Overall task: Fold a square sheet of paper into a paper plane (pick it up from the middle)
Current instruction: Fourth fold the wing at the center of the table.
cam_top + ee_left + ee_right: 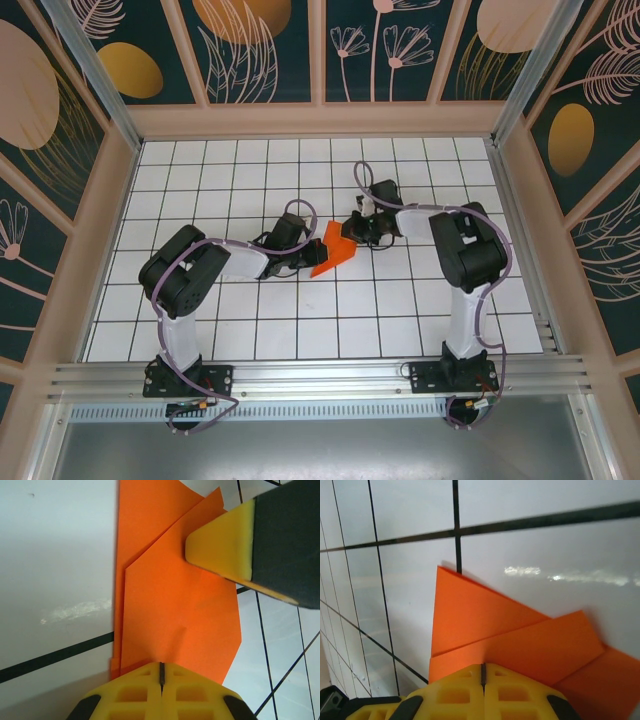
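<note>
**Both pincers closed at the folded orange sheet, mid-bench.**

You have the orange sheet of paper (333,250) lying near the middle of the white gridded bench (240,330), between the two arms, folded into overlapping layers with pointed corners. On your left pincer (161,672) the fingers are together with only a thin seam between them, and the tips sit at the sheet's near edge in its wrist view. You cannot tell whether they nip the paper or merely press on it. On your right pincer (482,672) the fingers are likewise together, tips at the sheet's edge from the opposite side. In the left wrist view its yellow fingertip (220,545) sits over the far layers. The sheet looks flat on the bench, one flap overlapping another.
</note>
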Controlling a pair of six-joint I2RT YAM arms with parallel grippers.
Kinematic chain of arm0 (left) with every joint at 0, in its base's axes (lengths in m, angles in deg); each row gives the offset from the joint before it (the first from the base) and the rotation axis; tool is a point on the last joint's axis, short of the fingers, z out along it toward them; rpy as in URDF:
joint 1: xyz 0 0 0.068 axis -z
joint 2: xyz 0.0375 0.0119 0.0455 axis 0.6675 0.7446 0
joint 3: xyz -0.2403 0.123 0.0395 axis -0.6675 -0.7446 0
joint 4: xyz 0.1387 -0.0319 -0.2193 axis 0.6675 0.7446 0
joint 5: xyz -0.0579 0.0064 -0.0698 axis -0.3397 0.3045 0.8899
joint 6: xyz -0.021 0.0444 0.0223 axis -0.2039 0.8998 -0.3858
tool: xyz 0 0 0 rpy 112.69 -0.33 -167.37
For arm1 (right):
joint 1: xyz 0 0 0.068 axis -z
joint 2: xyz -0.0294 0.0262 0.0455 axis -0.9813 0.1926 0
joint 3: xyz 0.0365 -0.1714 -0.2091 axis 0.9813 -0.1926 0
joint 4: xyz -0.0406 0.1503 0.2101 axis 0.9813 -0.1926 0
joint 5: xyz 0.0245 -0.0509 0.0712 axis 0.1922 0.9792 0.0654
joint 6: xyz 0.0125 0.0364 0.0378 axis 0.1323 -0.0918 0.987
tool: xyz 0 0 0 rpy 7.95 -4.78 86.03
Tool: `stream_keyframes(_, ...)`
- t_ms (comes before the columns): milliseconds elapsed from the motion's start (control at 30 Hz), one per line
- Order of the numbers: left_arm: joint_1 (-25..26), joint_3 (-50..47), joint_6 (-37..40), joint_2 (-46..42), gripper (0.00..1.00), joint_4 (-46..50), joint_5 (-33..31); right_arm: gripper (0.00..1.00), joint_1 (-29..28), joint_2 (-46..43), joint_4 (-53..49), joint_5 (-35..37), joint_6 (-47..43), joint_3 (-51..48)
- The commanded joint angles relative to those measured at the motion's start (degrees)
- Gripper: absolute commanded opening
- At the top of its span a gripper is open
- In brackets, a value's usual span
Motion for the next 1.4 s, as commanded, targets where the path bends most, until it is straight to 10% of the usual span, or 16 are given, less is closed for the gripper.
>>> stream_keyframes(0, -0.34, -2.47, 1.24, 3.26, 0.0, 9.02, -1.1, 0.07, 4.02, 3.03, -2.46, 6.47, -0.78, 3.0)
stream_keyframes(567, -0.33, -1.86, 1.14, 2.86, 0.0, 7.7, -0.34, 0.08, -0.65, -8.26, 1.62, 1.33, 1.56, -3.13)
stream_keyframes(1367, -0.36, 2.17, 1.77, -10.55, 0.14, 7.15, -0.85, 0.07, -3.1, 0.98, -1.45, 4.53, 3.9, -5.58)
